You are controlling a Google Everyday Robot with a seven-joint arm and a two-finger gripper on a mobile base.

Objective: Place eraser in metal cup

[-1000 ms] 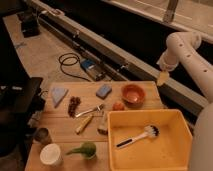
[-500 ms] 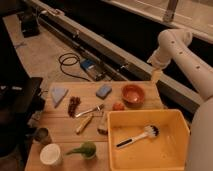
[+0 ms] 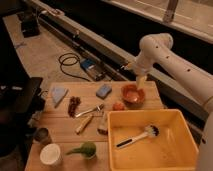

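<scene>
The eraser [image 3: 103, 125], a tan block with a dark underside, lies on the wooden table [image 3: 65, 127] beside the left wall of the yellow bin. At the table's front left corner stands the small grey metal cup [image 3: 41, 135]. My gripper [image 3: 141, 83] hangs from the white arm high above the table, near the orange bowl [image 3: 133, 94] in view at the back right. It is open and holds nothing. It is far from both the eraser and the cup.
A yellow bin [image 3: 172, 152] holding a dish brush [image 3: 136, 137] fills the table's right side. Also on the table are a white tub [image 3: 50, 154], a green thing [image 3: 85, 149], a yellow banana-like thing [image 3: 84, 124], a blue pad [image 3: 104, 90], a grey cloth [image 3: 59, 93] and a utensil [image 3: 90, 111].
The arm has swung left. The gripper has come from beyond the table's right edge to high above the table, near the orange bowl in view. Nothing on the table has moved.
</scene>
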